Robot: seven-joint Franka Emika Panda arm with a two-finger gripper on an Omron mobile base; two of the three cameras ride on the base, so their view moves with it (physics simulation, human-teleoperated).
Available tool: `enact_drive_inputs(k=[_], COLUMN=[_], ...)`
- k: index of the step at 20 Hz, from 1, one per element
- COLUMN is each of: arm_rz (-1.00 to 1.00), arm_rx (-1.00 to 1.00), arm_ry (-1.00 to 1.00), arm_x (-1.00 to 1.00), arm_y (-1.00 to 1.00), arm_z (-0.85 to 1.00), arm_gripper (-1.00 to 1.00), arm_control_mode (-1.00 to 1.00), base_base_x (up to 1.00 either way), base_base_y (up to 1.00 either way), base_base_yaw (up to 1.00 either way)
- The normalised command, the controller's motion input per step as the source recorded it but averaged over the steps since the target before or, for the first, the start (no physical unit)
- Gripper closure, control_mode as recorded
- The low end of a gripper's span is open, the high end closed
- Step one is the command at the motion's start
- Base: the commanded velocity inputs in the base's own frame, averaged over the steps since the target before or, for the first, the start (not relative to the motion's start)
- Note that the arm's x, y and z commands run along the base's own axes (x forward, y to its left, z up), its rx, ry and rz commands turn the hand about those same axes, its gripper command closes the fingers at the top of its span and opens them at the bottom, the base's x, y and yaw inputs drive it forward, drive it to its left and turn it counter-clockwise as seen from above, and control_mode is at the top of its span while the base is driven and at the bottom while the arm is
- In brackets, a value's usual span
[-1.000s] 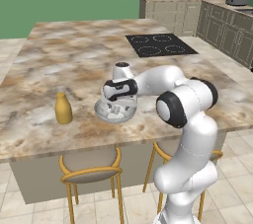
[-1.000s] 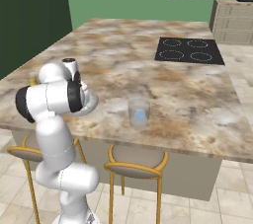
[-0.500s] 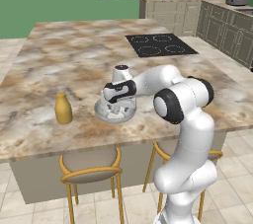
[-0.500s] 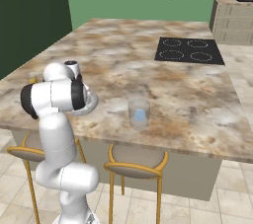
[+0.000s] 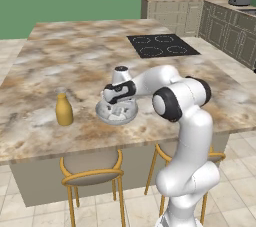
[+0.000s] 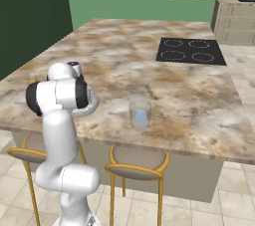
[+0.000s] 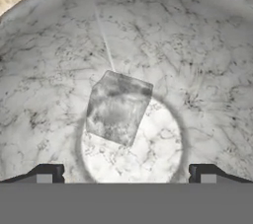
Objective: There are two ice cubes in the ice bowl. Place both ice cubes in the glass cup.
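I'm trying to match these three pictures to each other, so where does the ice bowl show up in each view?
Left base view: the ice bowl sits left of centre on the counter, under the gripper, right of the yellow bottle.
Right base view: its rim peeks out at the left, behind the arm, left of the glass cup.
Hand view: its inside spreads across the picture, one ice cube lying in it.
Shared landmark: the bowl itself.

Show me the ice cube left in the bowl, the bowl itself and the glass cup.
ice cube (image 7: 118, 107), hand view, middle of its top face.
ice bowl (image 7: 207, 50), hand view, bare inner wall.
glass cup (image 6: 140, 114), right base view, middle of its clear side.
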Motion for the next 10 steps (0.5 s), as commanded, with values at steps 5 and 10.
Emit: enact_drive_inputs(k=[5,10], arm_rz=[0.00,0.00], arm_rx=[0.00,0.00], arm_ry=[-0.01,-0.03], arm_x=[0.17,0.16], arm_y=[0.03,0.00], arm_z=[-0.26,-0.24], arm_gripper=[-1.00,-1.00], arm_control_mode=[-1.00,-1.00], base_base_x=[0.00,0.00], base_base_y=[0.00,0.00], base_base_yaw=[0.00,0.00])
